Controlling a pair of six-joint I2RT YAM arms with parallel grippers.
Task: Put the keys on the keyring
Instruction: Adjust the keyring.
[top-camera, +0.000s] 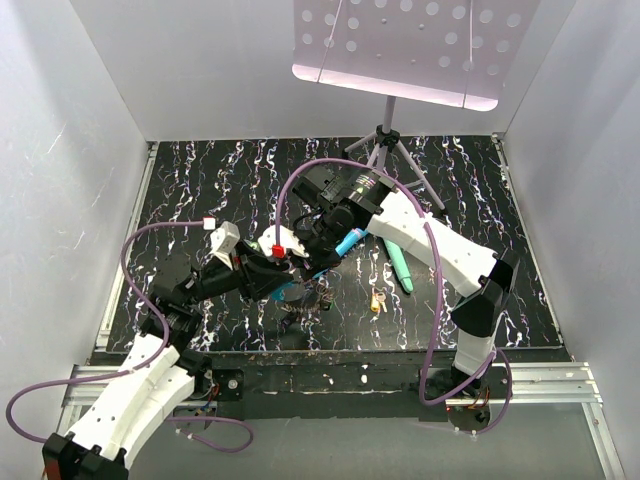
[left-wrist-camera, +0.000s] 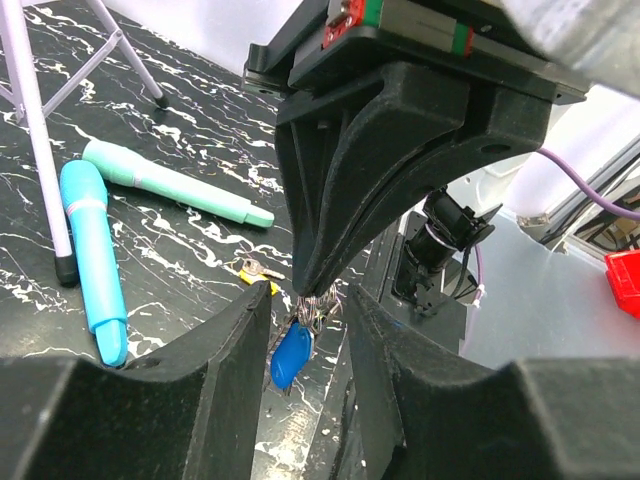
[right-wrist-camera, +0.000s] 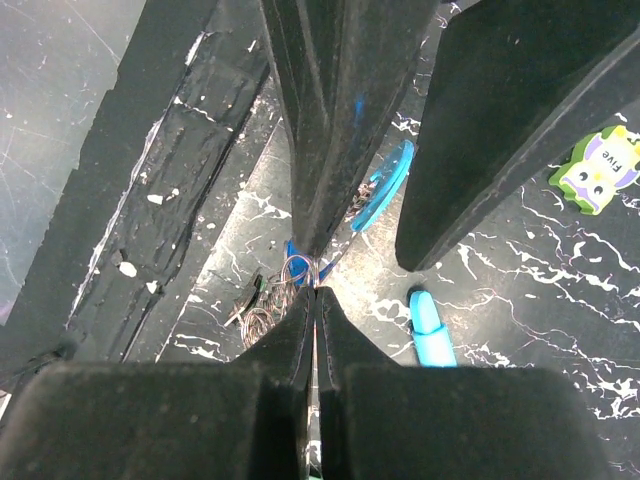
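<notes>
My right gripper is shut on a thin wire loop of the grey keyring. A bright blue curved object lies just beyond. In the left wrist view the right gripper's fingertips pinch the ring's wire, and a blue-headed key hangs from it. My left gripper is open, and its fingers straddle the right gripper's tip and the hanging key without touching them. A yellow-headed key lies loose on the mat, also in the top view. Both grippers meet above the keyring at the mat's near centre.
A blue stick and a mint-green stick lie to the right of the grippers. A tripod stand with a perforated white plate stands at the back. A "Five" sticker lies on the black marbled mat.
</notes>
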